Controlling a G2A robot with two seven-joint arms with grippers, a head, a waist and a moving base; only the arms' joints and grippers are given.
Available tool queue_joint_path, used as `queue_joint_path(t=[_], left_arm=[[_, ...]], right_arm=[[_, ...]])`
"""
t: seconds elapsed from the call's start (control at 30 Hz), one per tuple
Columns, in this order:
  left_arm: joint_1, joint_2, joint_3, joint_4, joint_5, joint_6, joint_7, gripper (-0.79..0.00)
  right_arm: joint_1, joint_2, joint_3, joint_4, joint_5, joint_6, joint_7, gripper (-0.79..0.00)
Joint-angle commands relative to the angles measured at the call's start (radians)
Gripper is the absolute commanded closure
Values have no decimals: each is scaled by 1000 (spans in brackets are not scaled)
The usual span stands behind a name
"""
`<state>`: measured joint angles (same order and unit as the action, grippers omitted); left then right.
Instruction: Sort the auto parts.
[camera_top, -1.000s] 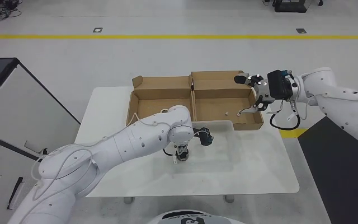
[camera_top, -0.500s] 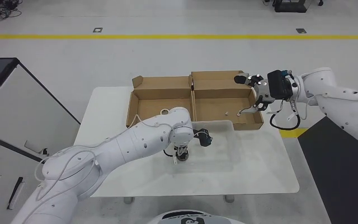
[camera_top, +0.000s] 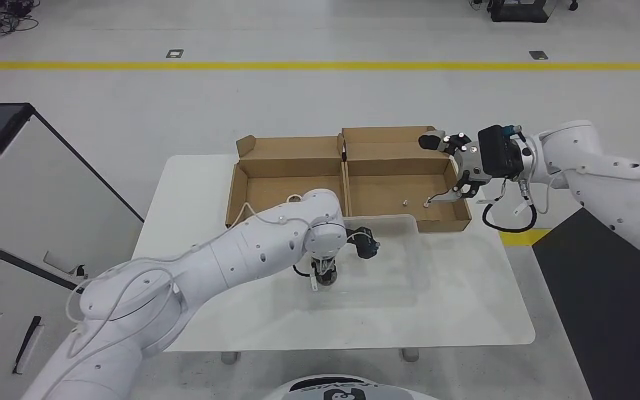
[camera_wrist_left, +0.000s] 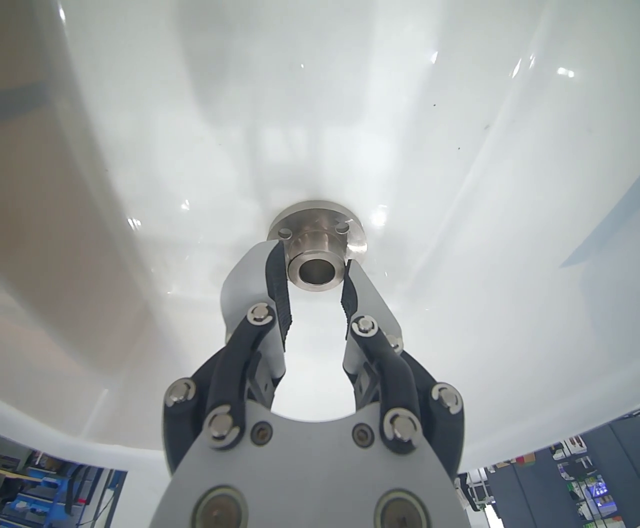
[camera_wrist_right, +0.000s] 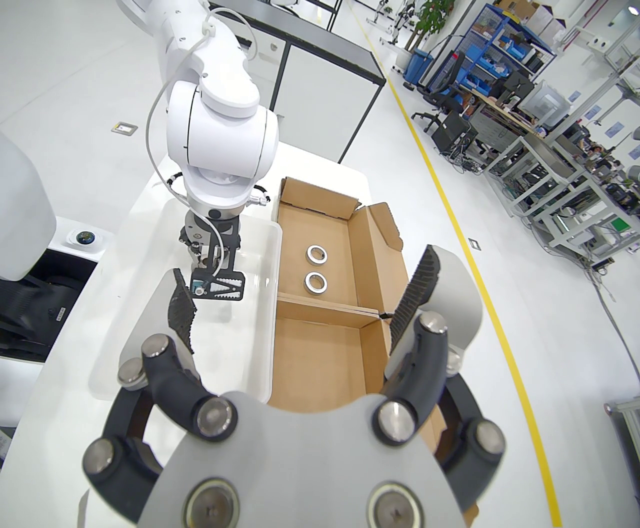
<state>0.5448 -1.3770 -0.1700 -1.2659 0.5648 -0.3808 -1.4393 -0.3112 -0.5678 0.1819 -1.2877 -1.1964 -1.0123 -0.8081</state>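
Left wrist view: the left gripper (camera_wrist_left: 314, 268) has its fingers either side of the neck of a flanged metal bushing (camera_wrist_left: 317, 248) standing on the white tray (camera_wrist_left: 400, 125) floor, probably ready for lifting out. Right wrist view adds the right gripper (camera_wrist_right: 303, 272), jaws spread, hanging at the cardboard box (camera_wrist_right: 320, 345) end, with two metal rings (camera_wrist_right: 316, 254) in the box's farther compartment.

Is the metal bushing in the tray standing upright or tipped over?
Upright: the bushing rests flange-down on the tray floor, bore up, between the left gripper's fingers.
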Motion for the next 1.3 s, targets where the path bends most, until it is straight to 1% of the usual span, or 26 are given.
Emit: queue_joint_path(t=[0.0, 0.07, 0.23, 0.4, 0.53, 0.8, 1.27], left_arm=[[-3, -5, 0, 8, 2, -2, 2, -265], [-7, -10, 0, 16, 3, -3, 3, -280], [-13, -21, 0, 37, -2, -7, 7, -289], [-10, -25, 0, 50, -9, -8, 8, -351], [-6, -22, 0, 52, -13, -9, 9, -354], [3, -15, 0, 43, -12, -7, 7, -336], [1, -10, 0, 37, -13, -7, 7, -345]], right_arm=[[0, 0, 0, 0, 0, 0, 0, -785], [0, 0, 0, 0, 0, 0, 0, -785], [0, 0, 0, 0, 0, 0, 0, -785], [0, 0, 0, 0, 0, 0, 0, -785], [0, 0, 0, 0, 0, 0, 0, -785], [0, 0, 0, 0, 0, 0, 0, -785], [0, 0, 0, 0, 0, 0, 0, -785]])
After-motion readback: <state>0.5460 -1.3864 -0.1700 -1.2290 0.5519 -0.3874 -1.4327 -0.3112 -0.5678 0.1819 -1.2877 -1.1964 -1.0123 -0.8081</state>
